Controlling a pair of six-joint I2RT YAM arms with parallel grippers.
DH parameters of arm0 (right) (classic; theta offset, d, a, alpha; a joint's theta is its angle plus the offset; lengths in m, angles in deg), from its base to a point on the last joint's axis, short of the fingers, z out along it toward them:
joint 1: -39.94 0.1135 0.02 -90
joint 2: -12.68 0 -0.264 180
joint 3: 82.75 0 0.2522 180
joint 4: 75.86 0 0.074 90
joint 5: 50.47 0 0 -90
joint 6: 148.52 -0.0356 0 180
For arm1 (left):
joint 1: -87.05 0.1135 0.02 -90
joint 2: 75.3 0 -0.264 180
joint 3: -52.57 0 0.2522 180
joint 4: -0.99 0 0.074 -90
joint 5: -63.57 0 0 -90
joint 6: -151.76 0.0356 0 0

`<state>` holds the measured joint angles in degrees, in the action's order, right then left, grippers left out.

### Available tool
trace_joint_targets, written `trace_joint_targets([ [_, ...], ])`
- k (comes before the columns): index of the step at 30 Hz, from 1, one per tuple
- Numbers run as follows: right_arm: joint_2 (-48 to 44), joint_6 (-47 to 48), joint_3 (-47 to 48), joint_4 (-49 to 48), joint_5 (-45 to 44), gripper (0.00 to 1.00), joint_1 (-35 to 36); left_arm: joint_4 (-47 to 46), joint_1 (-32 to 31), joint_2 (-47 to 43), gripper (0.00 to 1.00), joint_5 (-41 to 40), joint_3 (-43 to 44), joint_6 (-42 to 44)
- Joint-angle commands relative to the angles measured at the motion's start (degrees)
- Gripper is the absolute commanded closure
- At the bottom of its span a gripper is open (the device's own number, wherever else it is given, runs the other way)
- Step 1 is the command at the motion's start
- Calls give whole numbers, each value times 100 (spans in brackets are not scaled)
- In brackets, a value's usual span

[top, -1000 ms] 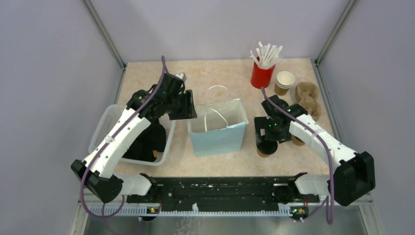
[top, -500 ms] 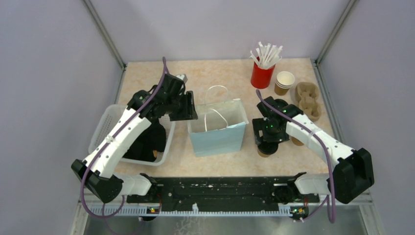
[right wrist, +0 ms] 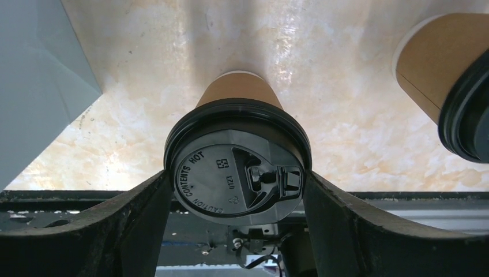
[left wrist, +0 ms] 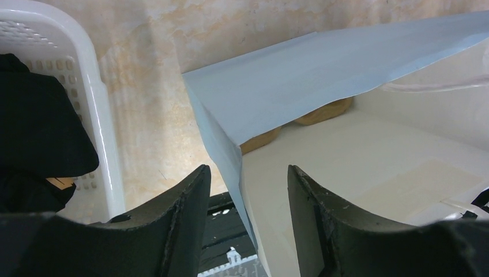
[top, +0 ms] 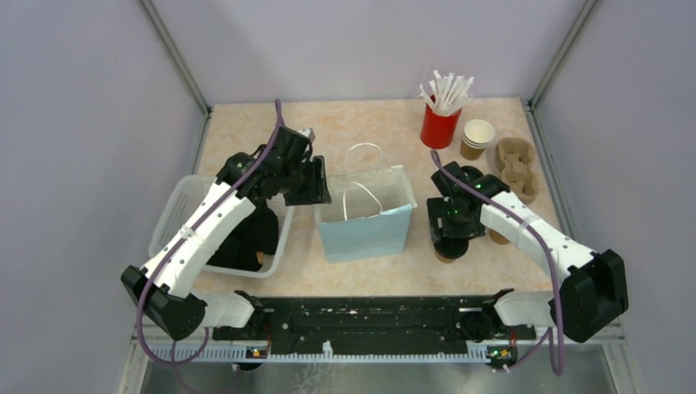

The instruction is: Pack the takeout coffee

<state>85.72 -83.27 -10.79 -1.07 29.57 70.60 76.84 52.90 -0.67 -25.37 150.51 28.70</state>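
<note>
A kraft coffee cup with a black lid (right wrist: pixel 237 167) stands on the table right of the pale blue bag (top: pixel 365 226). My right gripper (right wrist: pixel 236 174) is shut on it, with a finger against each side of the lid; from above the gripper (top: pixel 450 234) covers the cup (top: pixel 447 254). A second lidded cup (right wrist: pixel 444 63) stands just to its right (top: pixel 498 238). My left gripper (left wrist: pixel 248 190) is open and straddles the bag's left wall (left wrist: pixel 230 150) at its top edge (top: pixel 316 193). The bag stands open and upright.
A red cup of white straws (top: pixel 441 123), a stack of open kraft cups (top: pixel 477 137) and a cardboard cup carrier (top: pixel 515 168) stand at the back right. A white basket (top: pixel 176 213) holding a black cloth (top: pixel 250 234) is left of the bag.
My right gripper has closed on the near cup and stays round its lid. The left gripper has edged a little at the bag's left edge. The bag has not moved.
</note>
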Motion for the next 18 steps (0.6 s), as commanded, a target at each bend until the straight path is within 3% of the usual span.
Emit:
trace_joint_targets([
  [1,-350,-117,520,344,-356,28,45,-144,21,-142,43,30,-38,-8],
  [11,-876,625,2870,761,-223,30,40,-152,19,-6,63,-56,42,164],
  [18,-726,1222,4318,722,1234,34,54,-464,20,9,80,-307,132,533],
])
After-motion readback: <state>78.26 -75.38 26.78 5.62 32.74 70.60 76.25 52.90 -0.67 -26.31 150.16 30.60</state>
